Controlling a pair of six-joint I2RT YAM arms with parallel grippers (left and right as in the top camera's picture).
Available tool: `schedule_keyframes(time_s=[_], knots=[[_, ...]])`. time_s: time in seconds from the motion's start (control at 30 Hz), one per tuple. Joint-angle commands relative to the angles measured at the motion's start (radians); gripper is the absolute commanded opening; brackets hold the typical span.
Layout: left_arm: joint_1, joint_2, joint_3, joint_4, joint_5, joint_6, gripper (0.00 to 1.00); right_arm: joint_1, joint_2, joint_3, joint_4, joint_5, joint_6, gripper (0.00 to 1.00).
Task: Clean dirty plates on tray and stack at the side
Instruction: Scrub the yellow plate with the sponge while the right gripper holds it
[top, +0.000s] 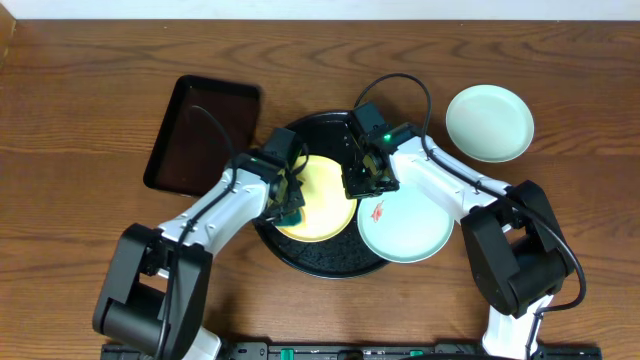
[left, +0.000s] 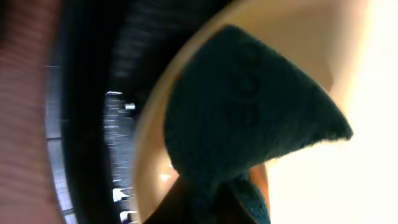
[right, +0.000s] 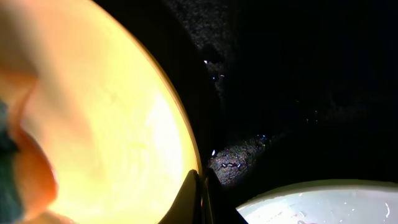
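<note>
The yellow plate (top: 325, 203) lies in the middle of the round black tray (top: 322, 268), at the centre of the overhead view. Its pale surface looks mostly clean, though the left wrist view shows an orange tinge beside the dark green sponge (left: 249, 118). The left gripper (top: 291, 210) pinches that sponge and presses it on the plate's left part. The right gripper (top: 362, 185) has its jaws closed together at the plate's right rim; whether they pinch the rim is unclear. To the lower right, a mint plate (top: 412, 238) with a red smear (top: 378, 210) overlaps the tray's rim. A second, clean-looking mint plate (top: 489, 122) sits apart on the wooden table (top: 90, 120) at upper right. A rectangular black tray (top: 200, 135) lies at upper left.
</note>
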Motion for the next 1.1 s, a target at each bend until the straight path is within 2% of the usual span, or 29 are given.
schedule_keyframes(time_s=[0.0, 0.27, 0.47, 0.67, 0.93, 1.07], knots=[[0.066, 0.003, -0.003, -0.069, -0.282, 0.015, 0.07, -0.016, -0.006, 0.0, -0.019, 0.089, -0.013, 0.01], [0.069, -0.138, 0.043, -0.061, -0.26, 0.051, 0.07, -0.019, -0.006, 0.0, -0.018, 0.088, -0.013, 0.01], [0.069, -0.242, 0.043, -0.027, -0.037, 0.051, 0.08, -0.02, -0.006, 0.0, -0.014, 0.088, -0.013, 0.01], [0.064, -0.233, 0.043, -0.004, 0.133, 0.051, 0.07, -0.016, -0.006, 0.0, -0.004, 0.087, -0.012, 0.01], [-0.008, -0.178, 0.042, 0.031, 0.143, 0.051, 0.07, -0.013, -0.006, 0.002, -0.003, 0.093, -0.009, 0.01], [-0.056, -0.137, 0.042, 0.084, 0.143, 0.051, 0.08, 0.012, -0.007, 0.029, -0.021, 0.169, -0.014, 0.01]])
